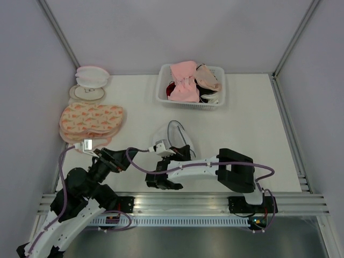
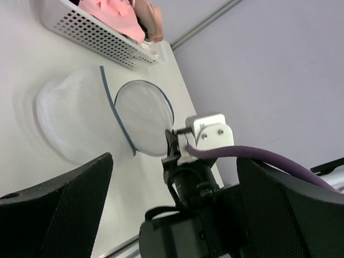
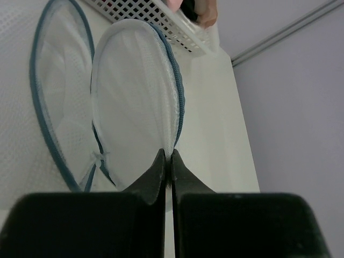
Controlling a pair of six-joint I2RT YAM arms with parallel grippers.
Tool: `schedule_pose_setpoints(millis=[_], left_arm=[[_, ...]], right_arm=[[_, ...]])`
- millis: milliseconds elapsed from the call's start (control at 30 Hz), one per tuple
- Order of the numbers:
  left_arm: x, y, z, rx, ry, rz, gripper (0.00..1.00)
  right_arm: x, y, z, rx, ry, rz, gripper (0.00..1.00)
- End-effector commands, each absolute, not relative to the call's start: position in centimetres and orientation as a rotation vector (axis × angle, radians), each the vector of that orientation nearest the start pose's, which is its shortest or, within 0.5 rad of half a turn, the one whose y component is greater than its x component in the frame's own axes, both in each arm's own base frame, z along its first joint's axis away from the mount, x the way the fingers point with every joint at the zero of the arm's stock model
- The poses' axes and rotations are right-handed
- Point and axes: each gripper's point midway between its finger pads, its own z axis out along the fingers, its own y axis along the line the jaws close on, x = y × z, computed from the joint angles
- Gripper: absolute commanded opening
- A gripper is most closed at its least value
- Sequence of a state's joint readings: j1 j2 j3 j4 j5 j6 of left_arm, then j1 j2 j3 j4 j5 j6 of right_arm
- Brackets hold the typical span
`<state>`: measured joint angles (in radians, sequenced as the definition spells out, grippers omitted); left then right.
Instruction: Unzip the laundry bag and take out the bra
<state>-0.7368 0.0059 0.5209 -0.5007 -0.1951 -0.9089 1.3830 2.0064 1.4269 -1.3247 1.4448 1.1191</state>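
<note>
Grippers: right gripper (image 3: 167, 156) clamped on rim of one laundry bag (image 1: 174, 137), its two halves spread apart on table (image 1: 252, 123); left gripper (image 2: 174, 161) wide open, empty. One bra (image 1: 208, 79) lies in one basket (image 1: 185, 105).

laundry bag (image 3: 134, 97) wht mesh, basket (image 2: 91, 32) matt plastic

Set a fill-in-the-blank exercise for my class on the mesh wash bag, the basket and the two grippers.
1. The round white mesh laundry bag with the dark zipper rim lies unzipped, its two ____ apart.
2. The right gripper has its jaws shut on the bag's ____.
3. The left gripper has its jaws ____ and holds nothing.
4. The small beige padded bra lies in the white plastic ____.
Missing words: halves; rim; open; basket.
</note>
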Motion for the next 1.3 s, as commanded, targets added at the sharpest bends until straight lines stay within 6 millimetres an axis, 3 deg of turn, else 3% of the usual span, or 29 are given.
schedule_pose_setpoints(millis=[0, 267, 300, 333, 367, 400, 433, 600, 633, 667, 700, 767, 800, 833, 867, 900, 1033, 1100, 1167, 1200, 1267], left_arm=[[14.4, -9.7, 29.6, -0.374, 1.500, -1.068, 0.99], [14.6, -10.0, 28.8, -0.386, 1.519, -1.069, 1.00], [14.6, -10.0, 28.8, -0.388, 1.520, -1.068, 1.00], [14.6, -9.9, 28.9, -0.388, 1.517, -1.070, 1.00], [14.6, -10.0, 28.8, -0.384, 1.521, -1.069, 1.00], [14.6, -10.0, 28.9, -0.382, 1.519, -1.073, 1.00], [14.5, -10.1, 29.0, -0.378, 1.519, -1.077, 1.00], [14.5, -10.3, 28.7, -0.375, 1.529, -1.084, 1.00], [14.5, -10.3, 28.6, -0.374, 1.531, -1.085, 1.00], [14.5, -10.3, 28.7, -0.377, 1.531, -1.087, 1.00], [14.5, -10.4, 28.6, -0.376, 1.534, -1.088, 1.00], [14.5, -10.6, 28.5, -0.374, 1.540, -1.097, 1.00], [14.5, -10.9, 28.2, -0.369, 1.548, -1.100, 1.00], [14.4, -11.3, 28.1, -0.355, 1.562, -1.113, 1.00], [14.6, -11.8, 27.7, -0.345, 1.587, -1.117, 1.00], [14.6, -12.4, 27.3, -0.328, 1.605, -1.132, 1.00], [15.2, -17.2, 24.2, -0.223, 1.831, -1.182, 1.00], [16.1, -18.7, 22.3, -0.210, 1.918, -1.167, 1.00], [17.0, -19.7, 22.9, -0.199, 1.881, -1.199, 1.00], [17.6, -20.3, 21.6, -0.205, 1.925, -1.176, 1.00], [18.0, -21.6, 21.7, -0.174, 1.932, -1.211, 1.00]], right_arm=[[20.9, 30.1, 21.3, -0.646, 1.220, -0.768, 0.00], [16.4, 33.8, 18.7, -0.807, 1.091, -0.702, 0.03], [15.6, 34.2, 18.7, -0.811, 1.090, -0.677, 0.11], [15.4, 34.1, 18.9, -0.800, 1.111, -0.657, 0.29], [15.0, 34.1, 19.1, -0.789, 1.123, -0.633, 0.41], [15.0, 33.8, 19.5, -0.772, 1.138, -0.616, 0.61], [14.9, 33.6, 20.1, -0.749, 1.156, -0.592, 0.97], [13.7, 31.9, 25.2, -0.589, 1.263, -0.394, 0.98], [13.5, 31.0, 26.9, -0.528, 1.293, -0.323, 0.98], [13.0, 30.5, 27.1, -0.516, 1.323, -0.276, 0.98], [12.9, 29.3, 28.5, -0.444, 1.360, -0.188, 0.98], [12.9, 27.9, 29.0, -0.384, 1.424, -0.109, 0.98], [13.0, 26.8, 28.3, -0.356, 1.472, -0.073, 0.98], [13.3, 25.2, 29.5, -0.276, 1.504, 0.009, 0.98], [13.4, 24.0, 28.7, -0.262, 1.542, 0.028, 0.98], [13.7, 22.2, 29.6, -0.185, 1.570, 0.105, 0.98], [14.5, 18.2, 29.7, -0.026, 1.644, 0.250, 0.98], [15.0, 16.5, 29.5, 0.030, 1.664, 0.274, 0.98], [15.2, 15.9, 29.0, 0.043, 1.696, 0.262, 0.98], [15.4, 15.5, 28.8, 0.062, 1.708, 0.256, 0.98], [15.5, 14.8, 28.2, 0.080, 1.735, 0.244, 0.98]])
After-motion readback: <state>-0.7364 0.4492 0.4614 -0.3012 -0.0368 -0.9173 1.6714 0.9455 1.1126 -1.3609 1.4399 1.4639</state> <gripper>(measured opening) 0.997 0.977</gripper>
